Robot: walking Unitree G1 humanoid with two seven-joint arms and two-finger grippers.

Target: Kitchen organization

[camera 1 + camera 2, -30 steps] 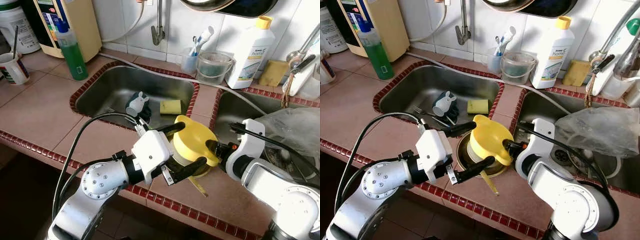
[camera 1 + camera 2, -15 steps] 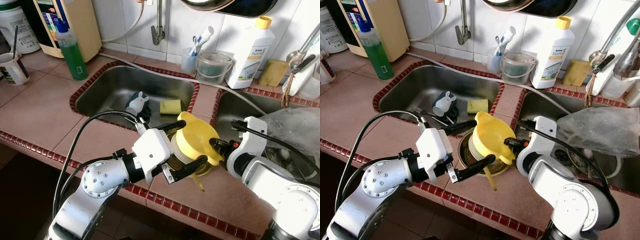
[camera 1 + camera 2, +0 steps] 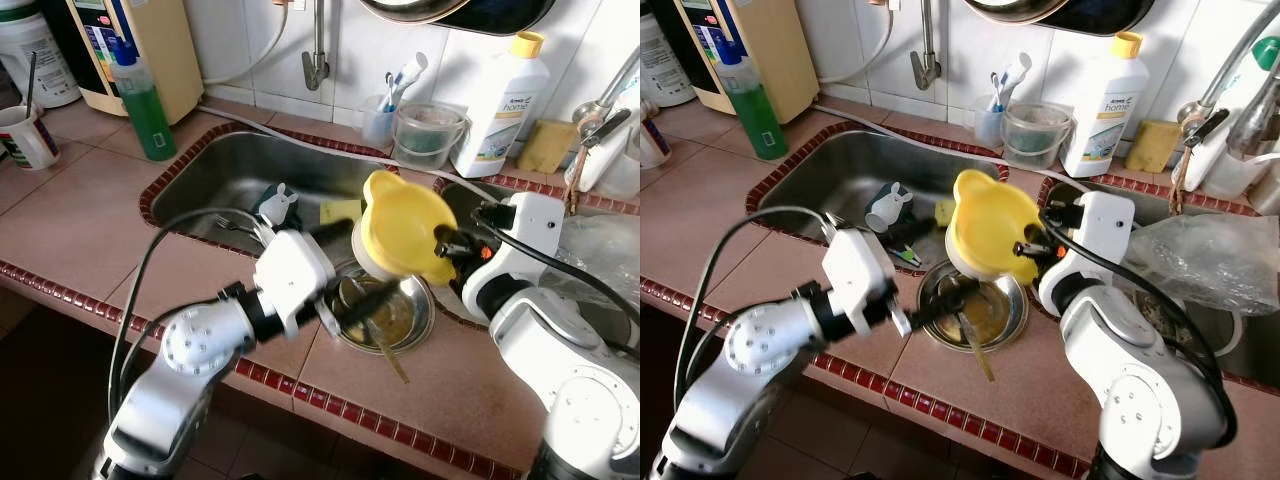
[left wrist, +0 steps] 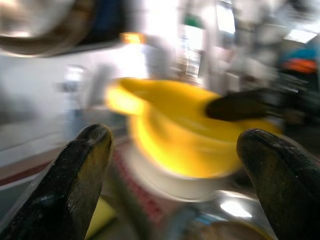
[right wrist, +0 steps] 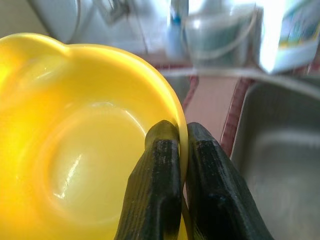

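My right gripper [image 3: 445,243] is shut on the rim of a yellow plastic bowl [image 3: 400,228], one finger inside and one outside [image 5: 180,135]. It holds the bowl tilted in the air, above the strip of counter between the two sinks. Below it a shallow steel bowl [image 3: 405,318] sits on the tiled counter with a metal spoon leaning out of it. My left gripper [image 3: 352,268] is open and motion-blurred at the steel bowl's left rim, just under the yellow bowl [image 4: 180,140], holding nothing.
The left sink [image 3: 215,180] holds a white mug [image 3: 274,207], a yellow sponge [image 3: 335,210] and cutlery. A plastic bag [image 3: 600,250] lies over the right sink. A green soap bottle [image 3: 146,100], a white detergent bottle [image 3: 500,105] and a clear tub [image 3: 428,135] stand at the back.
The right gripper has lifted the yellow bowl off the steel bowl, up and toward the back. The left gripper, which flanked the bowl, has stayed at about the same height beside the steel bowl.
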